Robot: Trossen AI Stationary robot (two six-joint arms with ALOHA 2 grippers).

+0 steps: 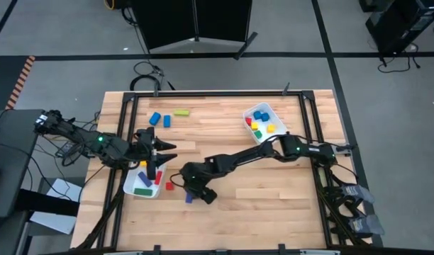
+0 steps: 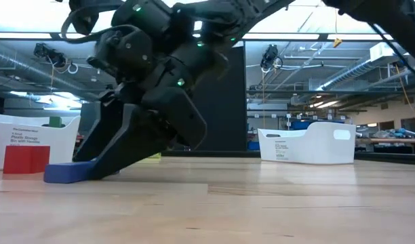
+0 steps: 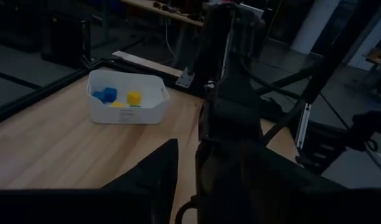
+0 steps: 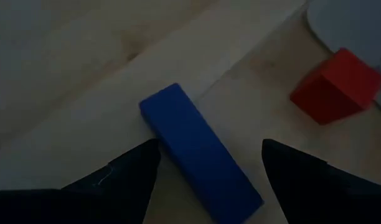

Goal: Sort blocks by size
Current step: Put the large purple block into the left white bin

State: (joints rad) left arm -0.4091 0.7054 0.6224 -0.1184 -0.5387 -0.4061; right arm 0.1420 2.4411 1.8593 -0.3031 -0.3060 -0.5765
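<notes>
A blue bar [image 4: 200, 155] lies flat on the table; it also shows in the high view [image 1: 189, 199] and the low view [image 2: 68, 172]. My right gripper [image 4: 209, 155] is open and low over it, one finger on each long side, pointing down at a slant across the bar. A red cube [image 4: 337, 87] rests on the table just beyond the bar, near the left tray. My left gripper [image 1: 162, 151] is open and empty above the left white tray [image 1: 130, 185], which holds green, yellow, red and blue blocks.
A second white tray [image 1: 271, 111] with several blocks stands at the far right of the table. Two blue blocks [image 1: 160, 120] and a yellow-green bar [image 1: 181, 112] lie loose near the far edge. The two arms are close together near the left tray.
</notes>
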